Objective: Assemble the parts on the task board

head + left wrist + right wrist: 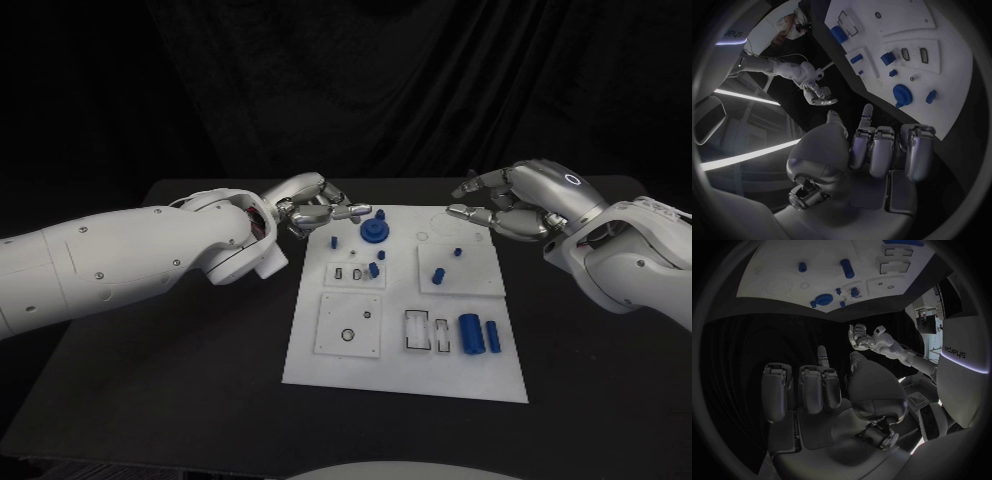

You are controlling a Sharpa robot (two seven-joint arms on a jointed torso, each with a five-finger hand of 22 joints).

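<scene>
Head view: the white rectangular task board (404, 340) lies centre frame; the round blue gear part (375, 232) stands at its upper left, just right of the empty, half-curled left hand (320, 210). The right hand (508, 208) is farther off, also empty.

Left wrist view: the fingers (879, 150) curl loosely, gripping nothing.

Right wrist view: the same there.

Black table (173, 400); black curtain (346, 80) hanging behind it

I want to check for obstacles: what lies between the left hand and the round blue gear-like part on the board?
In the head view, nothing: the left hand hovers beside the round blue part, with bare task board between them.
</scene>
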